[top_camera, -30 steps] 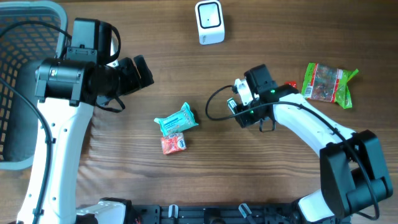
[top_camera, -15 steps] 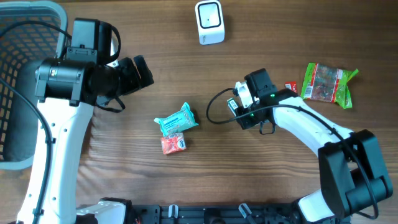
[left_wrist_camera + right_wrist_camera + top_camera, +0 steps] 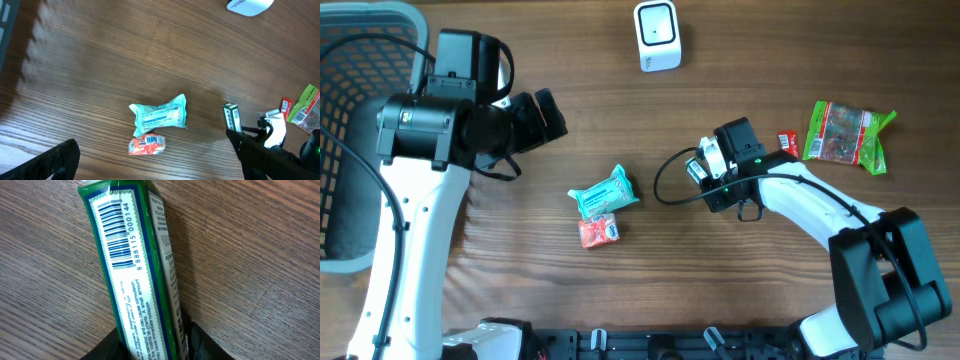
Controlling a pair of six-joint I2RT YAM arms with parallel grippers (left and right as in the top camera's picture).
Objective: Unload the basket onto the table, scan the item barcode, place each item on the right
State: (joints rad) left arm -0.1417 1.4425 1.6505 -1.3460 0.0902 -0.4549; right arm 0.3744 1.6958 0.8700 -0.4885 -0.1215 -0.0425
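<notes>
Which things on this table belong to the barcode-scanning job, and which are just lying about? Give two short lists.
Belong to the job:
green box, between the fingers of the right end effector
white scanner

Just lying about:
teal packet
orange packet
green snack bag
small red item
basket

The green box runs past the right wrist view's bottom edge, where only the tips of the right gripper show; contact cannot be judged. Overhead, the left arm covers part of the basket, itself cut off at the far left corner of the table. The left wrist view's top edge clips the scanner.
</notes>
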